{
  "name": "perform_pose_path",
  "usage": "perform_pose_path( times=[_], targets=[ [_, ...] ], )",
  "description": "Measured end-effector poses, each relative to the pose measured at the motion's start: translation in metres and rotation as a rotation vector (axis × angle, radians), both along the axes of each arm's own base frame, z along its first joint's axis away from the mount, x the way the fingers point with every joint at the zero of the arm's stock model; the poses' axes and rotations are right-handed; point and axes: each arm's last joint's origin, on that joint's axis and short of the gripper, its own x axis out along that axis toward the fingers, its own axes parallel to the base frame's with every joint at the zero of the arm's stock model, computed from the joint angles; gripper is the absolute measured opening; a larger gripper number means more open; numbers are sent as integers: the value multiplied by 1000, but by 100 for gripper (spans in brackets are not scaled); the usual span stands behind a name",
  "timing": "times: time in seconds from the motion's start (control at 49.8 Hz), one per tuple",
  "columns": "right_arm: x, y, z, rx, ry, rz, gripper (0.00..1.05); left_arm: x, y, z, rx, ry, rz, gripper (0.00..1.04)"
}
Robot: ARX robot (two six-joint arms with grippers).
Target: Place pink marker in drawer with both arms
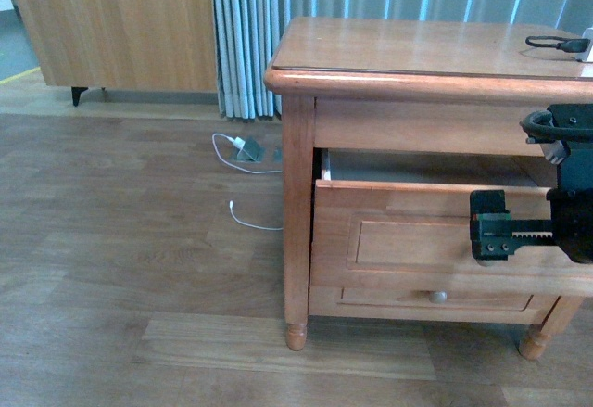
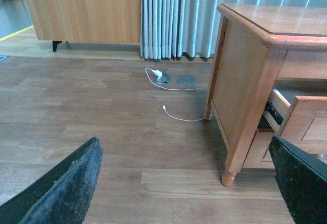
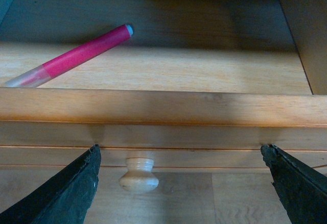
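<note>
Item: pink marker [image 3: 76,55], lying inside the open drawer [image 3: 153,106]. You are hovering the right gripper [image 3: 181,183], jaws wide and empty, over the knob [image 3: 139,175], probably for closing. Left gripper [image 2: 186,183]: spread, holding nothing.

Right gripper [image 1: 493,226]: black boxy body w/ small screws, toothed rail, dark cable loop. Left gripper [image 2: 186,183]: rough, matt black fingers [image 2: 66,185].

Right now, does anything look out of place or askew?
Only small things: the pink marker lies diagonally on the floor of the open drawer, and a loose white cable trails across the wood floor beside the nightstand.
</note>
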Motion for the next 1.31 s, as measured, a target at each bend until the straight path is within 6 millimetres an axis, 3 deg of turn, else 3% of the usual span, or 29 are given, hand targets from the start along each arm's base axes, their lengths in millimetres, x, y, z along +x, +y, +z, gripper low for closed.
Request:
perform_pose_path(
  times=[0.302, 0.683, 1.085, 1.307],
  targets=[
    [47, -2, -13, -16, -93, -12, 96, 0, 0, 0, 0, 0, 0, 99],
    [73, -1, -22, -10, -146, -13, 96, 0, 0, 0, 0, 0, 0, 99],
    [65, -1, -17, -13, -164, -3, 96, 0, 0, 0, 0, 0, 0, 99],
    [23, 1, 24, 17, -175, 34, 96, 0, 0, 0, 0, 0, 0, 99]
  ],
)
